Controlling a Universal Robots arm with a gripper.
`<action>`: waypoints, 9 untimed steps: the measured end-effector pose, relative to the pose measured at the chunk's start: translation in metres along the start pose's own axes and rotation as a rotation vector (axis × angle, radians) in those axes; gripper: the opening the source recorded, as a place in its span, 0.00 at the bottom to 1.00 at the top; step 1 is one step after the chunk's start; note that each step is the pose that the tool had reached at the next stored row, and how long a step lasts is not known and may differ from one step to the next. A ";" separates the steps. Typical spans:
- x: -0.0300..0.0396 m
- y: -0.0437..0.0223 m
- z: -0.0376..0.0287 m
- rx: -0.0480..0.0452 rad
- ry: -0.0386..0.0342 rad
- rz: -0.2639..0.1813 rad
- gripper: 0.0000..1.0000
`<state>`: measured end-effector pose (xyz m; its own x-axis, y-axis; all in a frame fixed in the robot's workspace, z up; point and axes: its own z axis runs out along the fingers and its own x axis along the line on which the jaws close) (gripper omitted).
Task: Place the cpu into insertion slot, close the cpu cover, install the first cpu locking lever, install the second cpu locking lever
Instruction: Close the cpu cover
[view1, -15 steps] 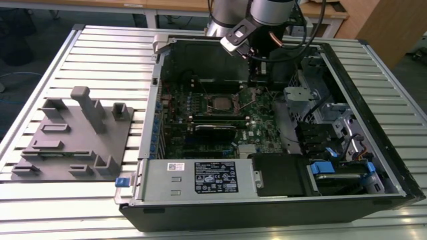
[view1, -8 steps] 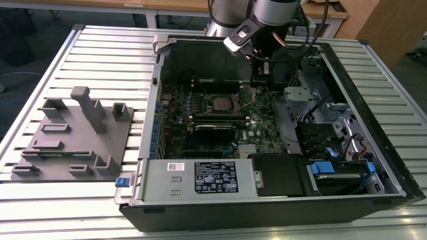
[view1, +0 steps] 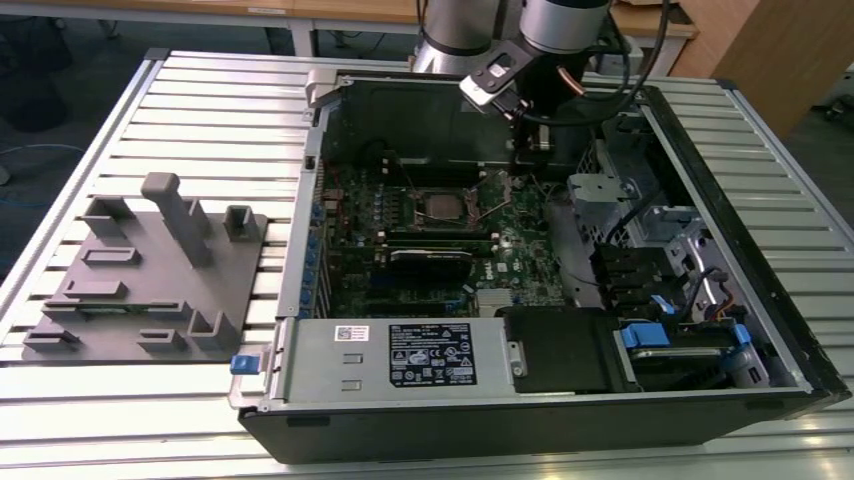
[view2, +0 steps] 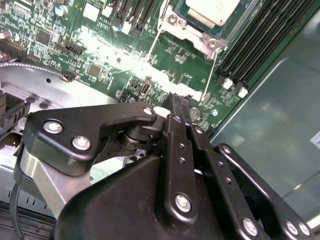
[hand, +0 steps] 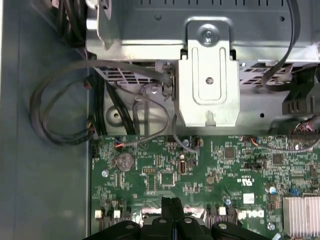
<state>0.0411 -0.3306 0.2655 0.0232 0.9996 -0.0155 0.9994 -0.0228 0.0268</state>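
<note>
Closed tight, the claw (view2: 179, 100) holds nothing. Its two black fingers (view2: 175, 150) lie flat one against the other, and the tip hovers low over the green board (hand: 150, 175), close to one edge of it and a little apart from the socket (view1: 441, 219). The socket lies in the part of the board farthest from the grey box with the label (view1: 400, 350). The chip (view2: 212, 9) already sits in the socket, and the silver cover (view2: 192, 31) seems to lie down around it.

Two thin wire levers stick out from the socket and are not hooked down. The nearer lever (view2: 214, 70) ends just beside the claw tip, and the farther lever (view2: 154, 45) is at the other side.

I judge the step in hand is the first lever, with the shut claw used as a pushing finger. To do it well, I think the tip should meet the wire near its free end and press slowly down and a little sideways, so the wire goes under its hook. The wire is thin and may slip off the tip, so the push should be steady, and the tip should stay off the small parts on the board
</note>
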 end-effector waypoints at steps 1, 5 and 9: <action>0.0001 0.0004 0.0000 0.0000 0.0000 0.000 0.10; 0.0001 0.0004 0.0001 -0.0001 0.0001 0.000 0.10; 0.0002 0.0015 0.0005 0.0000 0.0000 0.000 0.10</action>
<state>0.0426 -0.3305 0.2650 0.0233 0.9996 -0.0155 0.9994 -0.0228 0.0268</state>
